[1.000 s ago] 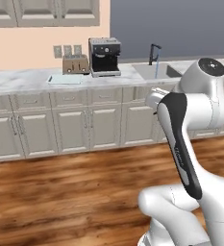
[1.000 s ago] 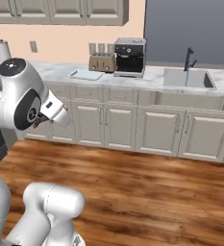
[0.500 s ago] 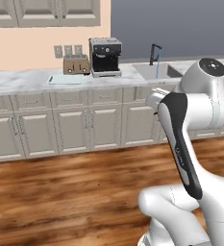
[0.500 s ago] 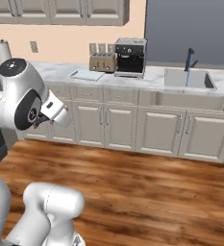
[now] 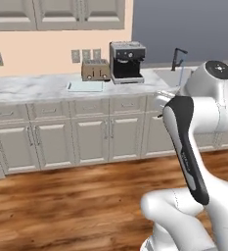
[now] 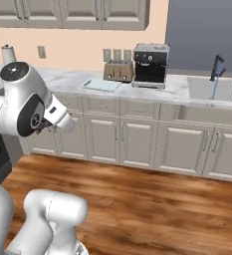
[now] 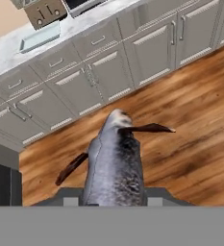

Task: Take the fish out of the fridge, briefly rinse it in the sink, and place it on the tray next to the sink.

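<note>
Firmly, tool (image 7: pixel 114 199) grips fish (image 7: pixel 114 163) (jaws narrow).

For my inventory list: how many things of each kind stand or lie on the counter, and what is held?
Toaster: 1
Coffee machine: 1
Tray: 1
Paper towel roll: 1
Faucet: 1
Fish, held in the shut gripper: 1
Total: 6

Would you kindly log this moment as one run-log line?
phase: carrying to sink | fingers: shut on fish | sink: ahead, tap running | tray: beside toaster
</note>
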Tool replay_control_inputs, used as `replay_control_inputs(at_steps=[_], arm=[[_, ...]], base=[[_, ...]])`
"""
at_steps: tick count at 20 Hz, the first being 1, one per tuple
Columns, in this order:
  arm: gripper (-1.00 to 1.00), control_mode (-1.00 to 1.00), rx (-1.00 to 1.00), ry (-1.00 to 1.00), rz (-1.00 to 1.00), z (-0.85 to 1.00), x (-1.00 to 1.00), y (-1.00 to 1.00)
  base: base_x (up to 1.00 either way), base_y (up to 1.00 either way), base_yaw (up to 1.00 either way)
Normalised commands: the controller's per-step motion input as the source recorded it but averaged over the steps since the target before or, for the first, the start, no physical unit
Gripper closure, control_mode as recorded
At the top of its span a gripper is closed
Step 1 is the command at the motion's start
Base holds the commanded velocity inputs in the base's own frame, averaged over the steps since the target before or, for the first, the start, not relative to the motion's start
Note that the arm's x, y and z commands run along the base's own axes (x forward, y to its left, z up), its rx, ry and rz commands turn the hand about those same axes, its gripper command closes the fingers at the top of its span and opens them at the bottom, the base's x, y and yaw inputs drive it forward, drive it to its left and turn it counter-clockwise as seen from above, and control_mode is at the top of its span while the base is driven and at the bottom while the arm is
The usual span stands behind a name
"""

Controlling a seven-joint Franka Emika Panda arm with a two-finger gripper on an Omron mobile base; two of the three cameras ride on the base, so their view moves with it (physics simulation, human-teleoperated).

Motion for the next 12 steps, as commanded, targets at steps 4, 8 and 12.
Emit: replay_control_inputs(at_steps=[4,8,12], arm=[[1.00,1.00,0.00,0.00,0.00,0.00,0.00,0.00],[1.00,1.00,0.00,0.00,0.00,0.00,0.00,0.00],[1.00,1.00,0.00,0.00,0.00,0.00,0.00,0.00]], base=[[1.00,-0.58,-0.02],[1.00,-1.00,-0.07],[0.97,-1.00,-0.11]])
